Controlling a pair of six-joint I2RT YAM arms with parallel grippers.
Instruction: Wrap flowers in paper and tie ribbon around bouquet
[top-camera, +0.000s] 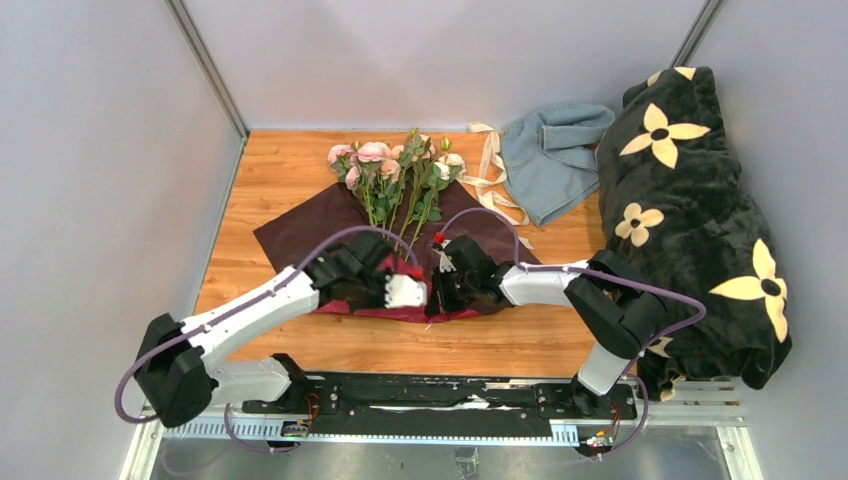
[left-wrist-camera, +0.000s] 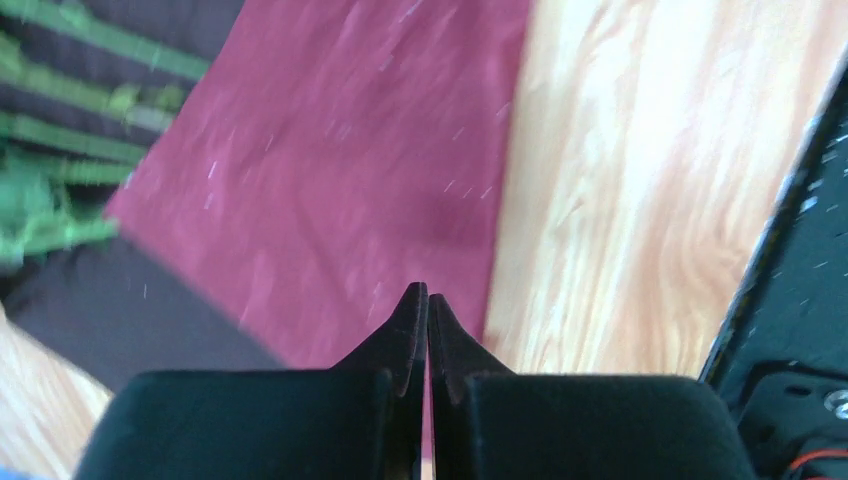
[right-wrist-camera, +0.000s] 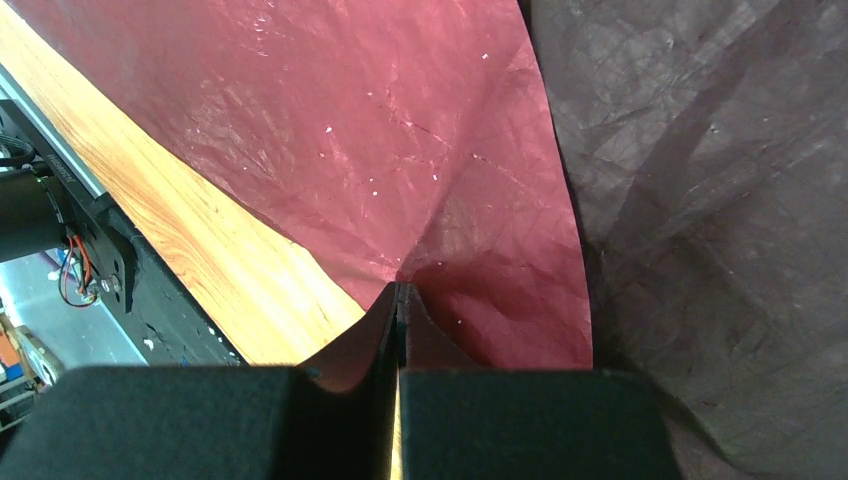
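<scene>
Both arms meet at the near edge of the paper (top-camera: 292, 228), which is folded up toward the flowers. The right end effector (right-wrist-camera: 400, 288) is clenched on the paper, and you can see the red sheet pucker right into its tips. The left end effector (left-wrist-camera: 427, 290) is clenched too, tips over the red sheet near its edge, but the view is blurry so I can't tell if it's got any paper. Just past both, the flowers (top-camera: 395, 178) lie on the paper, stems pointing at the arms, heads at the far side. The ribbon (top-camera: 489, 172) is loose to the right of the blooms, beside a grey-blue cloth (top-camera: 552, 158).
</scene>
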